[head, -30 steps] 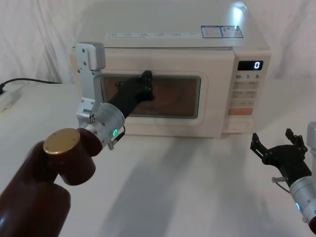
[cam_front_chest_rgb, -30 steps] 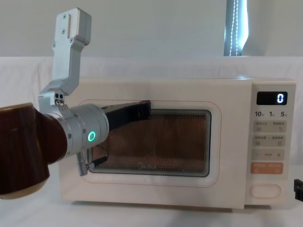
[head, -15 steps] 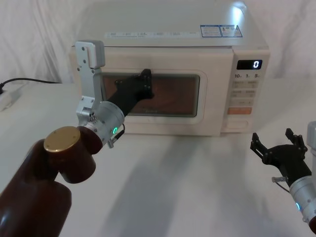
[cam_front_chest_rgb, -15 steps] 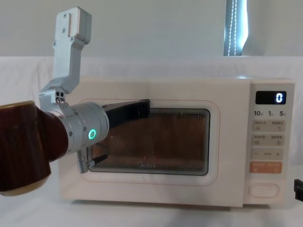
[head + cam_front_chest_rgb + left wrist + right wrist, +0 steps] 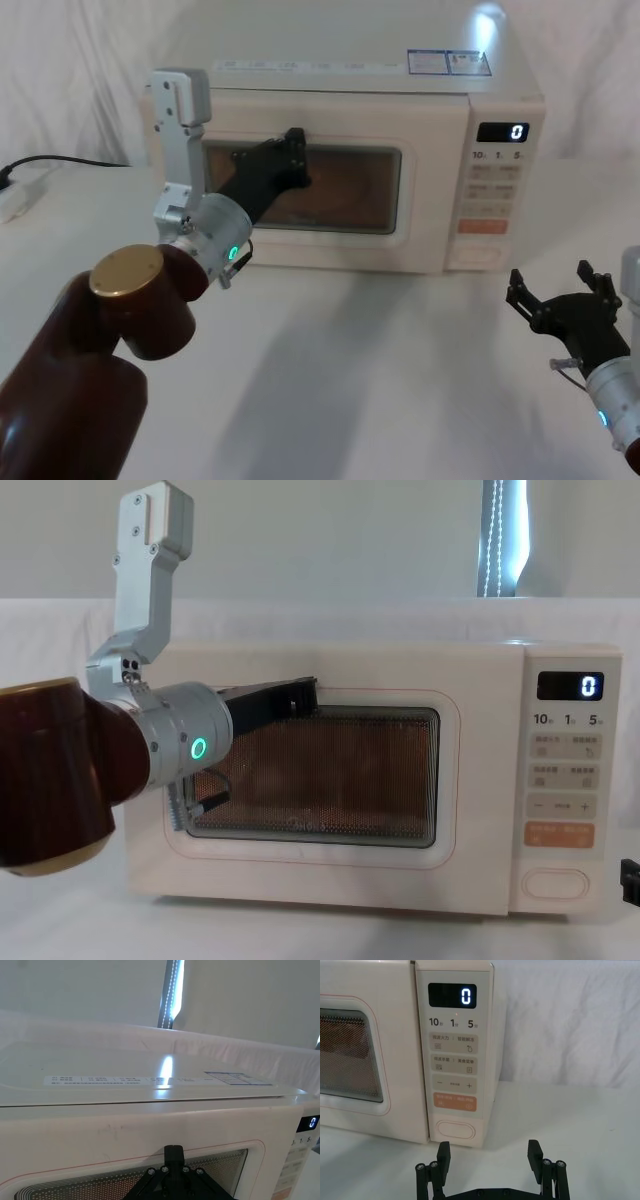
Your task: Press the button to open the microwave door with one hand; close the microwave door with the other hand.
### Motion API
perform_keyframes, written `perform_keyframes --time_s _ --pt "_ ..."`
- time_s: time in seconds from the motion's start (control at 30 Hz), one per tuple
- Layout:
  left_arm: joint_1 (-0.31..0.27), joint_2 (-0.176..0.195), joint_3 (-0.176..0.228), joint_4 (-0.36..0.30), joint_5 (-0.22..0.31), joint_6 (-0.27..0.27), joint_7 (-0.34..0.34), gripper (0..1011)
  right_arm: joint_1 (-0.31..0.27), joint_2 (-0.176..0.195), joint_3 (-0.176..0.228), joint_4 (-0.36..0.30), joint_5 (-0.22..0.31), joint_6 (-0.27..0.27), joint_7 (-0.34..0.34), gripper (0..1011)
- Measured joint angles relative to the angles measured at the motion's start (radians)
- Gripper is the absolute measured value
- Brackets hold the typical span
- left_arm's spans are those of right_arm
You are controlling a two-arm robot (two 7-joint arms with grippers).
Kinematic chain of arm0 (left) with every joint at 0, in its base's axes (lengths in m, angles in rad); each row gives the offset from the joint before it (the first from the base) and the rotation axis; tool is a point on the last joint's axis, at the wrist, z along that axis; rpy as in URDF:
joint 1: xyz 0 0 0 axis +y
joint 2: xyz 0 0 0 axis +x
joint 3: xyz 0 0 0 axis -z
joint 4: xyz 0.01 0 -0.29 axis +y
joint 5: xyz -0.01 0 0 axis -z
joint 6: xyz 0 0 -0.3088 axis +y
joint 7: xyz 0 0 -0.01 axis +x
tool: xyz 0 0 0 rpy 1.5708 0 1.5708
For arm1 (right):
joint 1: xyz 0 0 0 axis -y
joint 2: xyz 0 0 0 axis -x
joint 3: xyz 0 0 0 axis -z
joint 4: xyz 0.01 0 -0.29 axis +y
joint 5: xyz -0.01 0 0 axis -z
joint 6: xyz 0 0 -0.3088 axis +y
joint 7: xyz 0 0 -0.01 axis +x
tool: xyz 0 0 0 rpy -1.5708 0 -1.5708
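Left jaws: I cannot tell whether they are parted or closed; the left gripper [image 5: 292, 158] has its black tip against the upper left part of the door's window, also seen at [image 5: 300, 693] and [image 5: 173, 1152].
Right jaws: released, spread wide with nothing between them; the right gripper [image 5: 489, 1154] hovers low over the surface [image 5: 380, 350], well apart from the microwave, in front of its right end [image 5: 560, 290].
Left wrist: silver cylinder with a green ring light [image 5: 199, 748], just left of the window in the chest view.
Door: the door [image 5: 430, 180] stands a little out from the cream body and is slightly ajar; its dark window [image 5: 340, 770] has a thin pinkish outline.
Button: the button [image 5: 456, 1130] is the wide cream oblong at the foot of the control panel [image 5: 454, 1055], below the orange keys [image 5: 455, 1103]; it faces the right gripper and nothing touches it. Also at [image 5: 558, 883] and [image 5: 474, 254].
Display: the display [image 5: 505, 131] reads 0.
Microwave: it stands at the back of the white surface.
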Motion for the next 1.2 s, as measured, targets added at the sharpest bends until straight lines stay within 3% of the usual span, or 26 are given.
perform_keyframes --time_s 0.73,1.0,1.2 --pt "-0.021 -0.022 -0.006 0.027 0.009 -0.007 0.007 0 0.000 0.000 0.000 0.000 0.000 0.000 0.000 1002" --pt "0.000 -0.024 -0.011 0.000 0.013 0.008 0.026 0 0.000 0.000 0.000 0.000 0.000 0.000 0.000 1002" --pt "0.044 -0.021 -0.018 -0.060 0.013 0.032 0.045 0 0.000 0.000 0.000 0.000 0.000 0.000 0.000 1002"
